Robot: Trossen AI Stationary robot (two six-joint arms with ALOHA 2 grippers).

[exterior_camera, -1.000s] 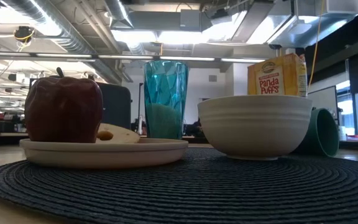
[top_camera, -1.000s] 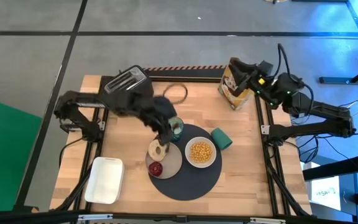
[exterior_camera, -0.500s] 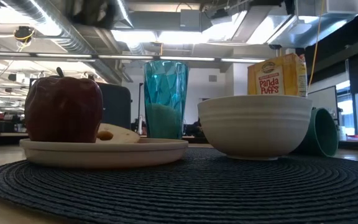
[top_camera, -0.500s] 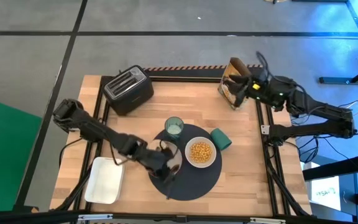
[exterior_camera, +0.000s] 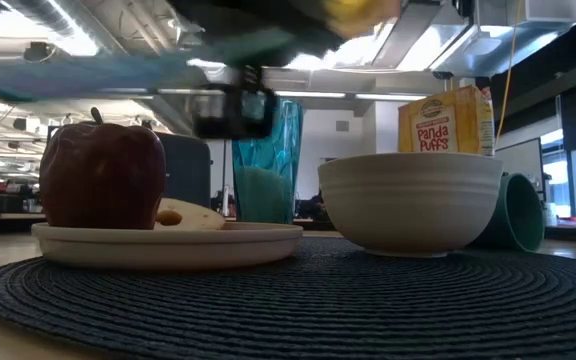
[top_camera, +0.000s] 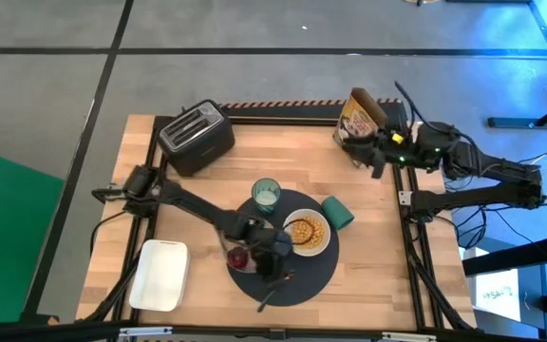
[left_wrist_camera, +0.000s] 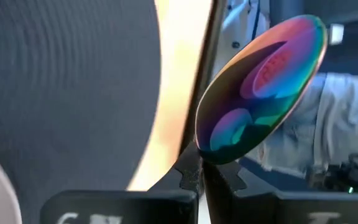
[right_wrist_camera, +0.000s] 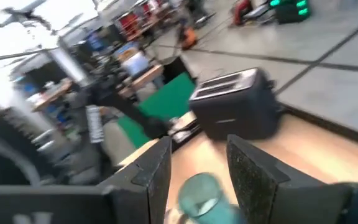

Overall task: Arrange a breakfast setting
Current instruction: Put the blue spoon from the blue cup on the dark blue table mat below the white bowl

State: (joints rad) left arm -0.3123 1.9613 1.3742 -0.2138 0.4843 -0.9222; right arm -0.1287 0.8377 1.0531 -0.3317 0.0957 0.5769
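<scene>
- High view: the left gripper (top_camera: 275, 269) reaches over the round dark mat (top_camera: 304, 281), jaws pressed together on a spoon (top_camera: 272, 294) whose dark handle trails toward the mat's near edge. The white bowl (top_camera: 309, 234), filled with yellow cereal, sits on the mat's right part; the red fruit (top_camera: 238, 256) lies on the plate, mostly hidden under the arm. The bluish glass (top_camera: 266, 194) stands at the mat's far rim, and a teal cup (top_camera: 338, 212) lies on its side just right of the bowl.
- High view, far right: the right gripper (top_camera: 373, 152) hovers beside the cereal box (top_camera: 359, 122), jaws part-spread and holding nothing that I can see. The toaster (top_camera: 196, 138) and white tray (top_camera: 160, 275) stay out of the setting.
- Low view: the fruit (exterior_camera: 101, 176) and a bagel slice (exterior_camera: 183, 213) rest on the pale plate (exterior_camera: 168, 244); the bowl (exterior_camera: 409, 200) stands just beside it on the mat.
- Left wrist view: the spoon's iridescent bowl (left_wrist_camera: 263, 84) sticks out beyond the tightly shut jaws, above the mat (left_wrist_camera: 67, 87).
- Right wrist view: the parted fingers (right_wrist_camera: 250, 168) frame the toaster (right_wrist_camera: 232, 109) and glass (right_wrist_camera: 199, 193).
- Handling: the spoon looks light, stiff and slick; a firm pinch low on the neck, as here, should stop it swivelling. It probably wants laying flat beside the bowl.
</scene>
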